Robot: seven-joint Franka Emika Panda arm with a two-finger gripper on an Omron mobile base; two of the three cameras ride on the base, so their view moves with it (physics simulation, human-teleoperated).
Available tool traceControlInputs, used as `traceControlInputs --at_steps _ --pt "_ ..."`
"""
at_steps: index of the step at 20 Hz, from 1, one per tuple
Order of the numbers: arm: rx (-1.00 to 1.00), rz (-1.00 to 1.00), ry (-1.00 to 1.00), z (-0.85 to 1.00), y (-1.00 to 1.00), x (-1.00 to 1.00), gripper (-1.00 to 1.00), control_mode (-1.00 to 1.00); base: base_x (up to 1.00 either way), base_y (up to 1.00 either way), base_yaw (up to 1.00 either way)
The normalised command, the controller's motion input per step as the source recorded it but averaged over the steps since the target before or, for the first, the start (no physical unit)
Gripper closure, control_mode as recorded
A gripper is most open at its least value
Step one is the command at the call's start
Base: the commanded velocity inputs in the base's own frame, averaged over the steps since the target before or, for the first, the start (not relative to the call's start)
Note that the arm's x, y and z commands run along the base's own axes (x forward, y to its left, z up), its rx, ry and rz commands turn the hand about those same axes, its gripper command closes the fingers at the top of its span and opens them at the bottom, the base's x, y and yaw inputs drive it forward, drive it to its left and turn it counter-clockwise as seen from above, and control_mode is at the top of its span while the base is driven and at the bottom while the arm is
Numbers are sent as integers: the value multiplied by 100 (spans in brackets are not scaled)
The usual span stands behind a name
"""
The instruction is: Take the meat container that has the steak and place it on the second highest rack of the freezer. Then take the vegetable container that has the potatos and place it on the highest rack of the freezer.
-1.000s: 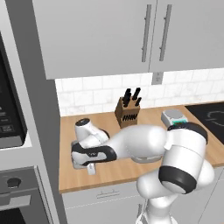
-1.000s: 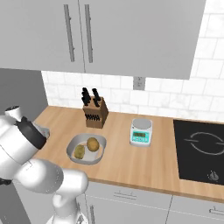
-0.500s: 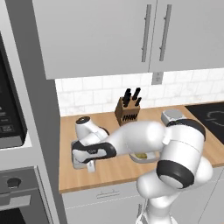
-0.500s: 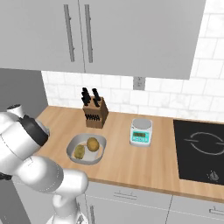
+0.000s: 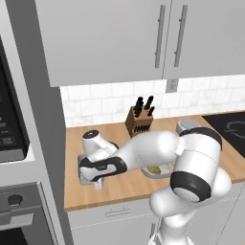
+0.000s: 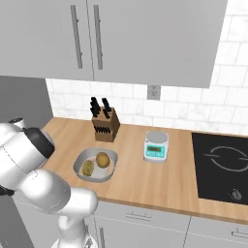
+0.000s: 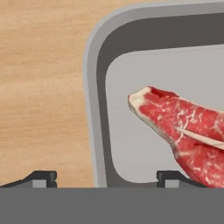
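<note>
Counter (image 5: 119, 184) of pale wood ran across the middle of the left base view, with the white arm (image 5: 158, 150) reaching from lower right toward centre left. Vegetable container (image 6: 96, 164) with two potatos (image 6: 102, 159) sat at centre left of the right base view, well apart from the gripper. Meat container (image 7: 98, 109) filled the right and top of the hand view, its rounded grey rim running down the middle of the frame. Steak (image 7: 183, 131) lay inside, long axis slanting from centre to lower right. Gripper (image 7: 105, 177) was spread wide: one fingertip (image 7: 41, 177) low left over bare wood, the other fingertip (image 7: 173, 177) low right inside the tray, so the rim wall lay between them. Nothing was gripped yet. Likely next: a short descent to pinch that wall.
</note>
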Motion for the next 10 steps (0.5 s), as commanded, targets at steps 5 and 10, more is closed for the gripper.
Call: traceControlInputs --at_steps 5,10 --pt "0 0 0 -34 0 0 -100 -100 0 0 0" --pt "0 0 0 -15 0 -6 -100 -100 0 0 0"
